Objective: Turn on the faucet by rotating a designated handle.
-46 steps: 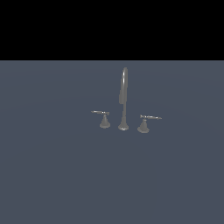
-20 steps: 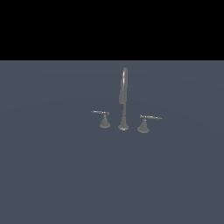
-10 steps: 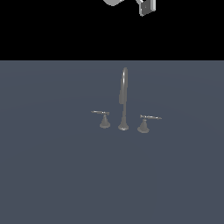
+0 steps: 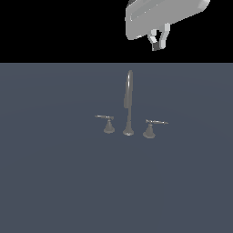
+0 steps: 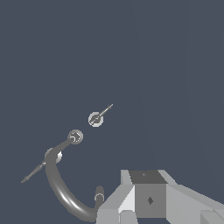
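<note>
The end effector hung high above the desk, near the top of the exterior view and toward that view's right. Only the pale grey body and two short dark-tipped fingers showed there, seemingly close together, but from that angle I could not tell whether it was open or closed. It held nothing and touched nothing.

Well below it, on the flat blue-grey desk, stood the faucet. Its thin gooseneck spout rose from a flared foot and curved over at the top, and the whole set sat below the end effector and a little toward the exterior view's left of it. The handle stood on its cone-shaped base just beside the spout's foot, almost straight beneath the end effector, with its lever pointing off toward the exterior view's right. The smaller twin handle stood on the far side of the spout from the end effector, its thin lever pointing the opposite way.

In the wrist view the end effector's grey housing filled the lower edge, and the spout curved close beside it. The two lever handles lay farther off on the desk, apart from the end effector.
</note>
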Robot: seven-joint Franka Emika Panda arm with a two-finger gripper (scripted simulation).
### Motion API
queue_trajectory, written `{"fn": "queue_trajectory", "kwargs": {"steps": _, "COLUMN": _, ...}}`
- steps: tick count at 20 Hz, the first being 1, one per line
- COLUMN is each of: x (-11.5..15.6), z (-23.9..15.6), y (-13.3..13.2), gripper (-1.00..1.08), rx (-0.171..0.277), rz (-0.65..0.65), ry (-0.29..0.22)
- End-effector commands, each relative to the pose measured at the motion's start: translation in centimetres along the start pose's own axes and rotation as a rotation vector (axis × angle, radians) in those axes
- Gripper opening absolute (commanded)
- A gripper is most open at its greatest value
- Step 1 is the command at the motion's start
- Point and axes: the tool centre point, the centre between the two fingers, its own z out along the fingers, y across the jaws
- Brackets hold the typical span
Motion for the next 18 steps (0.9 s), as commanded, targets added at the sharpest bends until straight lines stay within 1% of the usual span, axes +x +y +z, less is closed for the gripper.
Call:
{"fn": "queue_trajectory", "kwargs": {"steps": 1, "x": 1.3, "z": 1.8, "y": -0.6, "gripper": -1.0, "rx": 0.001, "rz": 0.064, "ry": 0.0}}
{"fn": "queue_trajectory", "kwargs": {"steps": 10, "x": 5.1, "z": 8.5, "y": -2.6, "gripper": -1.0, "rx": 0.017, "rz": 0.289, "ry": -0.015}}
{"fn": "queue_trajectory", "kwargs": {"steps": 18, "x": 7.8, "z": 15.0, "y": -3.8, "gripper": -1.0, "rx": 0.046, "rz": 0.494, "ry": -0.046}}
